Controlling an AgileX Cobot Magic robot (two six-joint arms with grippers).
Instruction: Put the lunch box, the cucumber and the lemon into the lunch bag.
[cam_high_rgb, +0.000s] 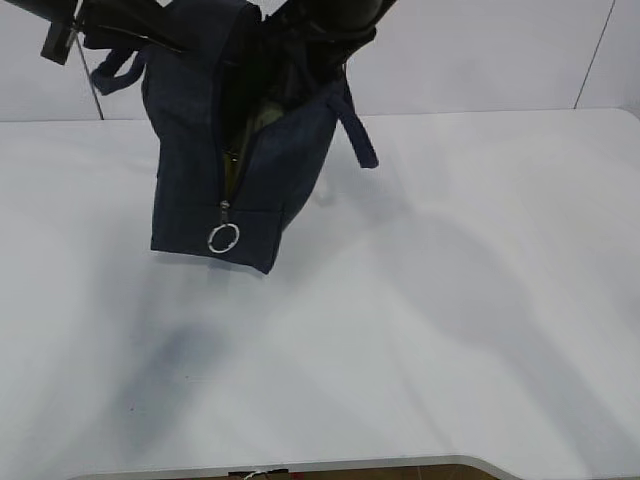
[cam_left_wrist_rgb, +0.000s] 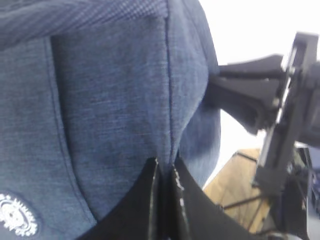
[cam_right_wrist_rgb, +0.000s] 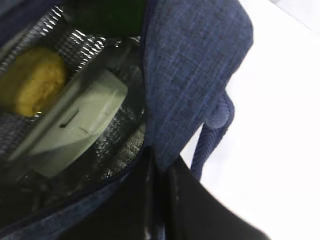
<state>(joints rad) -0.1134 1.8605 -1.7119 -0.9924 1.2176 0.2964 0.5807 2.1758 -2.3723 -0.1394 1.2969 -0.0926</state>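
Jaws pinch the boxy navy lunch bag (cam_high_rgb: 200, 150), silver-lined.

A white table (cam_high_rgb: 430, 330) fills the scene, its rounded near edge showing at the bottom. Only a dark navy lunch bag (cam_high_rgb: 195, 170) is on it, left of centre; whether its base fully rests on the surface is unclear. Soft shadows fall across the tabletop.

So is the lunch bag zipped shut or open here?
Open. The lunch bag gapes above its ring pull; the right wrist view shows the lemon and lunch box inside.
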